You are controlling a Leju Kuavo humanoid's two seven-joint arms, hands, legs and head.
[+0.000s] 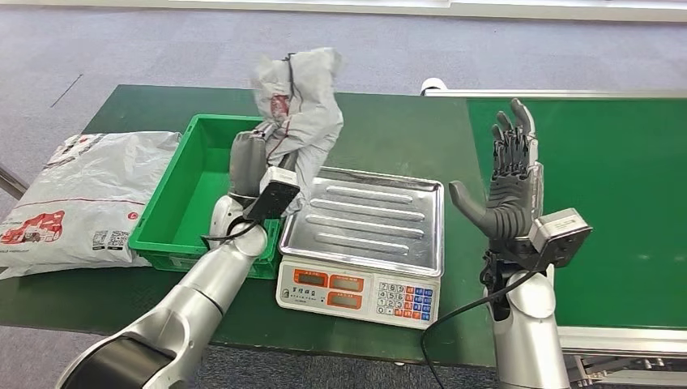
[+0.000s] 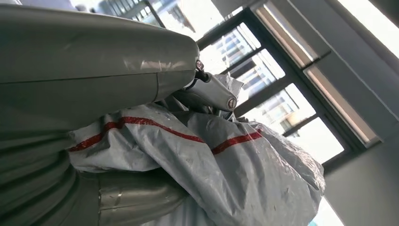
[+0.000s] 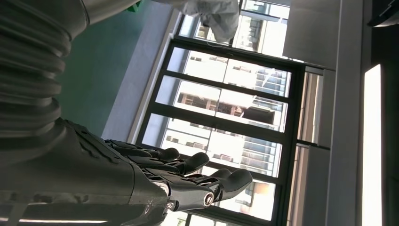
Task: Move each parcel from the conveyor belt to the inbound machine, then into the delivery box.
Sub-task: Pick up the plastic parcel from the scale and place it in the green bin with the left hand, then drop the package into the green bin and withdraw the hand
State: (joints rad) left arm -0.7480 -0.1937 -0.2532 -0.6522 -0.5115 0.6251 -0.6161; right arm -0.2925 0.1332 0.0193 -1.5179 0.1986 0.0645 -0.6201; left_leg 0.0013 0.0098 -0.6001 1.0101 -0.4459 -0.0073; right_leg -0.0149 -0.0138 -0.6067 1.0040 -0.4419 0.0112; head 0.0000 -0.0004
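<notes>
The left hand (image 1: 247,158) grips a crumpled grey parcel (image 1: 298,97), raised over the seam between scale (image 1: 369,219) and green bin (image 1: 174,203). Best carry it fully over the bin before letting go (a loose tail could snag the rim). The right hand (image 1: 506,182) is empty, fingers spread.

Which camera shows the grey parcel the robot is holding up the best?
The head view: the whole grey parcel shows, gripped by the left hand above the green box. The left wrist view shows its crumpled wrap close up; the right wrist view catches one corner.
</notes>
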